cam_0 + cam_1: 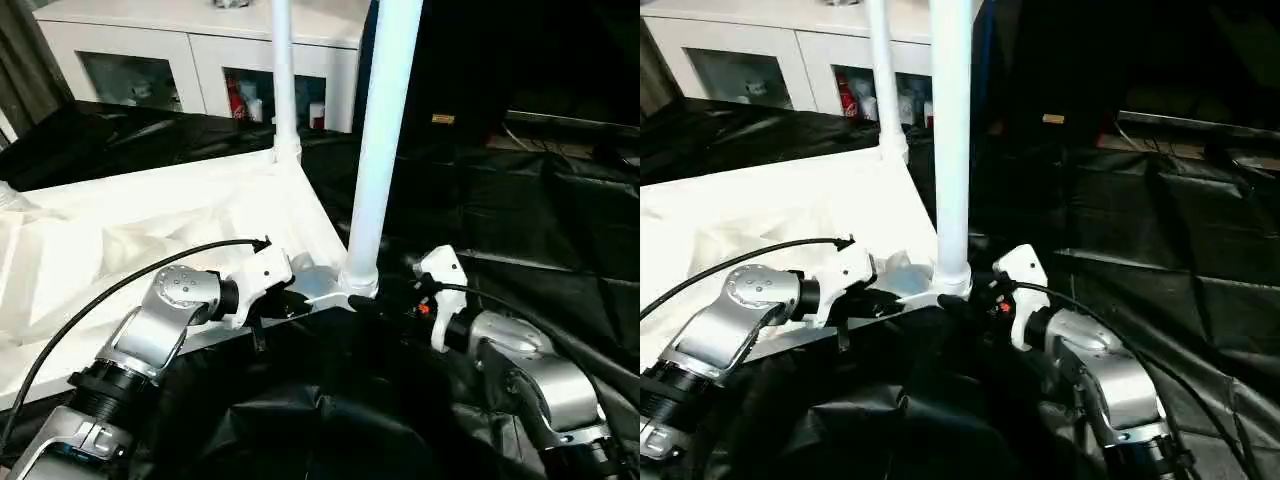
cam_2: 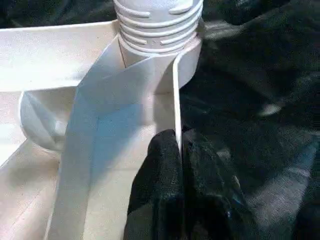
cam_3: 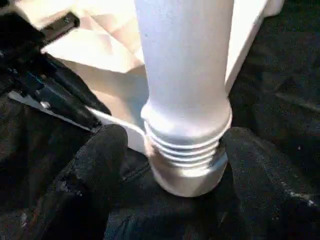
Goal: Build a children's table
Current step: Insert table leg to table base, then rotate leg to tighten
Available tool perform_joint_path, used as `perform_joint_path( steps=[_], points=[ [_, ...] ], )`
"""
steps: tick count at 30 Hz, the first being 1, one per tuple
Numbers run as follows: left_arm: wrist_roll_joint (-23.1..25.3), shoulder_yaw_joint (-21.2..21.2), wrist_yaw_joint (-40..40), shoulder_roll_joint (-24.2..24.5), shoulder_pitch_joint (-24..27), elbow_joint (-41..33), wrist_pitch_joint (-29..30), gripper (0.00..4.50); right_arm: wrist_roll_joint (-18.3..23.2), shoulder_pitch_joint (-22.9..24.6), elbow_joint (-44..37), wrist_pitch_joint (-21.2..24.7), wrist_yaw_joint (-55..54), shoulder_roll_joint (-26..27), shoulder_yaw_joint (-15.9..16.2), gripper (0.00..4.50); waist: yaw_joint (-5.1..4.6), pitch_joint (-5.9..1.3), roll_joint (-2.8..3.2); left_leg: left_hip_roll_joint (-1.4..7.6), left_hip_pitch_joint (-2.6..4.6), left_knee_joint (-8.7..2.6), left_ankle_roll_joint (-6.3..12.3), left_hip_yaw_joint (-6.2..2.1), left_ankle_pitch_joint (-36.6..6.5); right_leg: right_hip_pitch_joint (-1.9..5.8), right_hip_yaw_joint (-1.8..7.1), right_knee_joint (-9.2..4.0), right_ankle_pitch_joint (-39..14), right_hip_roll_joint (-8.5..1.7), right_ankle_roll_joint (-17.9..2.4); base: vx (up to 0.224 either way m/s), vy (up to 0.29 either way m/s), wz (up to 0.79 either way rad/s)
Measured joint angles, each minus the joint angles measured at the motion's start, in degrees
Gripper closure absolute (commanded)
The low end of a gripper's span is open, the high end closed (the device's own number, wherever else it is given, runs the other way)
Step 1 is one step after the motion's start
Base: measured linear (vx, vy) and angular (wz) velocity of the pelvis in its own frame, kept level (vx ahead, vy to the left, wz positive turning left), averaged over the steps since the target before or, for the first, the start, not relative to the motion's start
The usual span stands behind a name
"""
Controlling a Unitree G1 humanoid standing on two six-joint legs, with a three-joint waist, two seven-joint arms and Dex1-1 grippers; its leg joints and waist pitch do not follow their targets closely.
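left claw (image 2: 177, 165) on upturned table's rim (image 2: 175, 95), near leg (image 1: 380, 150)

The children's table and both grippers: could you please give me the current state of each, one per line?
Tabletop: upside down on the black sheet, ribbed underside up.
Near leg: upright in its corner socket, threads partly showing.
Far leg: upright in the far corner.
Left gripper: shut on the tabletop rim beside the near socket.
Right gripper: fingers on either side of the near leg's threaded base, gaps visible.
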Motion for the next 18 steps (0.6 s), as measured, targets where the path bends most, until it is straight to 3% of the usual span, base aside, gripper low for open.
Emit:
perform_joint_path(
  steps=[6,13,18],
  points=[
    [0.29,-0.65,-0.66,0.35,-0.08,0.01,-0.83,4.50,-2.76,-2.10,4.71,-4.74,-0.82,1.53,1.15,1.07,0.12,0.00,0.03,0.00,0.00,0.08,-0.05,0.00,0.02,0.04,-0.10,0.11,0.04,-0.07,-0.03,0.000,0.000,0.00],
    [0.23,-1.39,-1.83,0.36,-0.14,0.01,-1.37,4.50,-4.48,-4.91,10.20,-9.63,-1.37,3.89,2.80,1.07,0.27,0.00,0.06,0.00,-0.06,0.09,-0.04,0.03,0.13,0.31,-0.86,0.12,0.03,-0.59,-0.03,0.000,0.000,0.00],
    [0.24,-1.61,-2.12,0.45,-0.14,0.03,-1.40,4.50,-4.69,-6.26,12.49,-10.81,-0.38,4.20,3.13,1.56,0.24,0.00,0.06,0.00,-0.03,0.12,0.00,0.04,0.19,0.50,-1.05,0.12,0.03,-0.70,-0.03,0.000,0.000,0.00]
  ],
)
